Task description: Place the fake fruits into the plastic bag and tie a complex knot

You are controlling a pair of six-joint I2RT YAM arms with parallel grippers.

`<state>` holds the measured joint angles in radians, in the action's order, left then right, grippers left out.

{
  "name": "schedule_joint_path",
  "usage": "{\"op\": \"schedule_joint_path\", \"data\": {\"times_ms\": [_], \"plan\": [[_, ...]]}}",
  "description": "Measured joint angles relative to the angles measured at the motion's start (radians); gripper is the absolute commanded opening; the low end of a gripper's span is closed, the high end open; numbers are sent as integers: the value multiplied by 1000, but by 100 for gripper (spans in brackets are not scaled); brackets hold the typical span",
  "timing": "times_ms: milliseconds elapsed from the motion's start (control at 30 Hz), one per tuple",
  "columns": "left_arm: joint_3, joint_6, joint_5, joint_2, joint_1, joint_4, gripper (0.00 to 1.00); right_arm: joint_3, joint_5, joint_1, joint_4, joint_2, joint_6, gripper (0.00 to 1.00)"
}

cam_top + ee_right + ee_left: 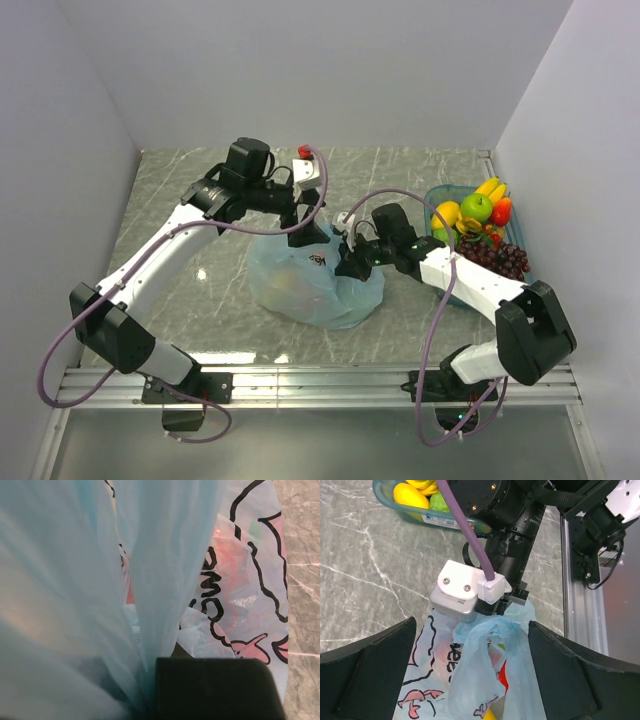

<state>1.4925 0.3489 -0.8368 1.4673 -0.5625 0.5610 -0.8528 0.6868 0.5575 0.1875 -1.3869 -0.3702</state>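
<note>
At the centre of the grey marbled table (200,200) sits the light-blue plastic bag (315,290), printed side up, with red and yellow fruits (503,672) showing through its raised top. To its right, against the wall, a teal tray (437,193) holds a banana (490,188), green apple (477,207), red piece (502,211) and dark grapes (500,258). Over the bag the left gripper (470,670) hovers with its fingers spread wide, one on each side of the bag's top, while the right gripper (340,250) is clamped tight on a gathered strip of film at the bag's top edge
</note>
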Motion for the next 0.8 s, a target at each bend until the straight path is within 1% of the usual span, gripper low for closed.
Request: {"op": "schedule_joint_path", "data": {"times_ms": [33, 100, 133, 200, 233, 300, 333, 400, 433, 467, 500, 633, 800], "plan": [[-1, 8, 0, 3, 0, 3, 92, 0, -1, 0, 1, 0, -2, 0], [-5, 25, -3, 1, 0, 6, 83, 0, -3, 0, 1, 0, -4, 0], [-6, 32, -5, -1, 0, 5, 72, 0, -4, 0, 2, 0, -5, 0], [-13, 47, -9, -8, -2, 6, 57, 0, -6, 0, 2, 0, -6, 0], [-18, 52, -12, -14, -2, 9, 43, 0, -9, 0, 2, 0, -6, 0], [-24, 64, -16, -25, -2, 22, 32, 0, -13, 0, 1, 0, -6, 0], [-27, 74, -17, -32, -2, 32, 22, 0, -14, 0, 1, 0, -6, 0], [-29, 84, -23, -43, -2, 58, 13, 0, -17, 0, 1, 0, -6, 0], [-29, 91, -23, -47, -2, 66, 4, 0, -18, 0, 1, 0, -6, 0], [-29, 93, -23, -50, -2, 76, 1, 0, -20, 0, 1, 0, -6, 0], [-29, 98, -23, -53, -2, 89, 1, 0, -23, 0, 1, 0, -6, 0], [-34, 72, -23, -76, 17, 90, 1, 0, -45, -6, 2, 1, -18, 0], [-98, -36, -2, -202, 57, -7, 1, -6, -71, -34, 18, 0, -24, 0]]}}
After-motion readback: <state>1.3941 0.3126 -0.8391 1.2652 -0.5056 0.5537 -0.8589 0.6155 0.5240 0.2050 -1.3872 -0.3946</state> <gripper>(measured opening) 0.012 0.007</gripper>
